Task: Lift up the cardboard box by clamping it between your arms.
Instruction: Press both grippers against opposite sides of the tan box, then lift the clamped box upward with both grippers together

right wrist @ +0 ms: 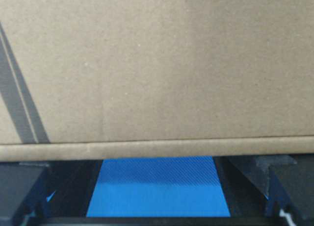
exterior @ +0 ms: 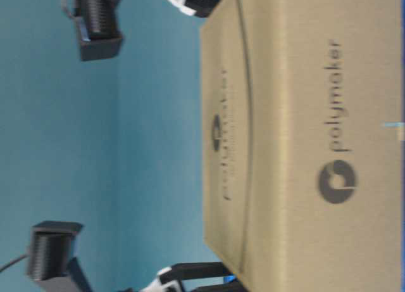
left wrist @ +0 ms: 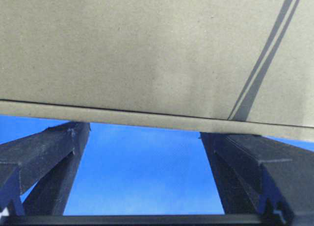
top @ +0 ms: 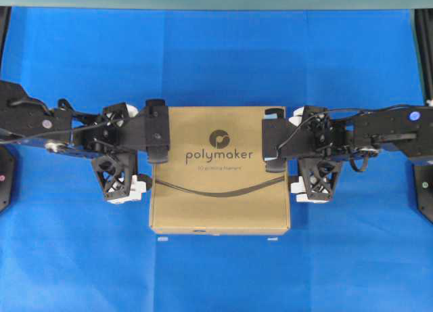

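Note:
The cardboard box (top: 220, 190) lies flat in the middle of the blue cloth, its "polymaker" print facing up. My left gripper (top: 142, 148) is open against the box's left side. My right gripper (top: 294, 149) is open against the right side, so the box sits between the two arms. In the left wrist view the cardboard box (left wrist: 147, 49) fills the top, and the gripper (left wrist: 144, 133) shows dark fingers (left wrist: 44, 157) running up under its edge. The right wrist view shows the same: the box (right wrist: 157, 64) above the open gripper (right wrist: 157, 162). I cannot tell whether the box is off the cloth.
Blue cloth (top: 216, 278) covers the table all round the box. Black arm bases stand at the left edge (top: 3, 176) and the right edge (top: 423, 190). In the table-level view the box (exterior: 304, 146) is close, with black-tipped fingers (exterior: 183, 0) at its corners.

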You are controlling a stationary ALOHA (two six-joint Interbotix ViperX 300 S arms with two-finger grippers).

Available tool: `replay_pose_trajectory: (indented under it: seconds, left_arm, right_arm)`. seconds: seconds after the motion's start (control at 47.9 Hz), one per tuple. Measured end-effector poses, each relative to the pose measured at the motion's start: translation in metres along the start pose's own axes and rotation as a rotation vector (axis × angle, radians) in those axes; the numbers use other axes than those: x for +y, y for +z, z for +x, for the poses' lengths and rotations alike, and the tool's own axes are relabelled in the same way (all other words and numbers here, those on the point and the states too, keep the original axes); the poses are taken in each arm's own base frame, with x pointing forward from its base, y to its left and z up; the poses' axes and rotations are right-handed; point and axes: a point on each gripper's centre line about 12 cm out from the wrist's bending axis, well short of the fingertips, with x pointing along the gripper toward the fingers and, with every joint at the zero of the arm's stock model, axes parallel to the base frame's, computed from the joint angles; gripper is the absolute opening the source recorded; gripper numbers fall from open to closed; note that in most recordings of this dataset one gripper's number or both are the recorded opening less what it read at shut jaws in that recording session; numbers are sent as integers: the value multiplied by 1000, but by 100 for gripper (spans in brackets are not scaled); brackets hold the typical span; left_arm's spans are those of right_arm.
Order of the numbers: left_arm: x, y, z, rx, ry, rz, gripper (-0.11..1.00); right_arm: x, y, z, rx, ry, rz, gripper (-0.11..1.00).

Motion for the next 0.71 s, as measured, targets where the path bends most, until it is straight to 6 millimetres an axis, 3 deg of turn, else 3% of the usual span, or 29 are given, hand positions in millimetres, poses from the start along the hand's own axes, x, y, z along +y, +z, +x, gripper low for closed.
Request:
replay_pose_trajectory:
  seconds: [0.71]
  left_arm:
    - [1, 62, -82, -13, 11, 5, 88]
  right_arm:
    - [-6, 43, -90, 10, -4, -2, 99]
